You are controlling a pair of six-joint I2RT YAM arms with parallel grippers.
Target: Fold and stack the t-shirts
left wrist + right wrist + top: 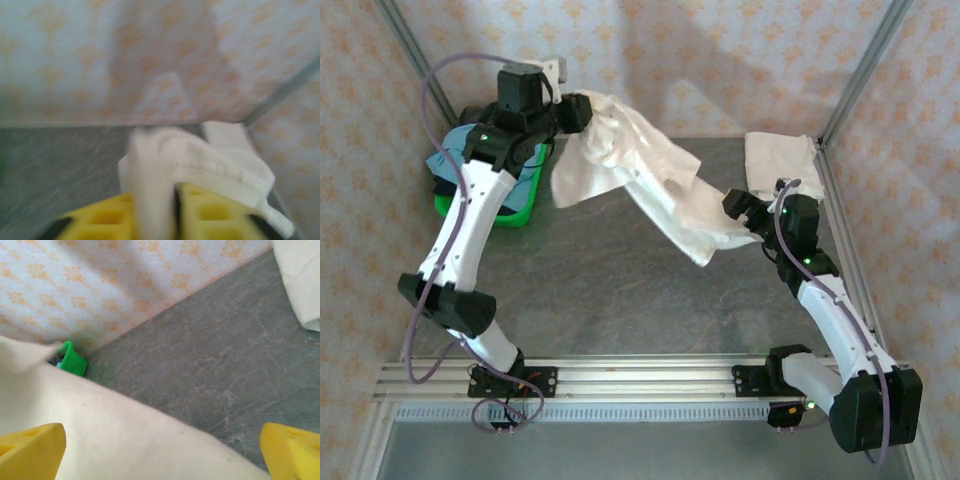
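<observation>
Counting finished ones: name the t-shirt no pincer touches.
The corner t-shirt, lying at the far right of the table; the hanging t-shirt stretches between the left pincer and the right pincer.

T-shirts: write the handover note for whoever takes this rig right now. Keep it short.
Left pincer: raised at the far left, shut on a bunched edge of the loose t-shirt.
Right pincer: wide open, with the lower end of that t-shirt lying between its fingers, not gripped.
Things: the loose t-shirt hangs in a sagging band from the left pincer down to the right one. A folded t-shirt lies in the far right corner of the table. A green basket of other garments sits at far left.
Done: one t-shirt folded.
Left: lay out and fold the loose one, then stack it on the folded one.
</observation>
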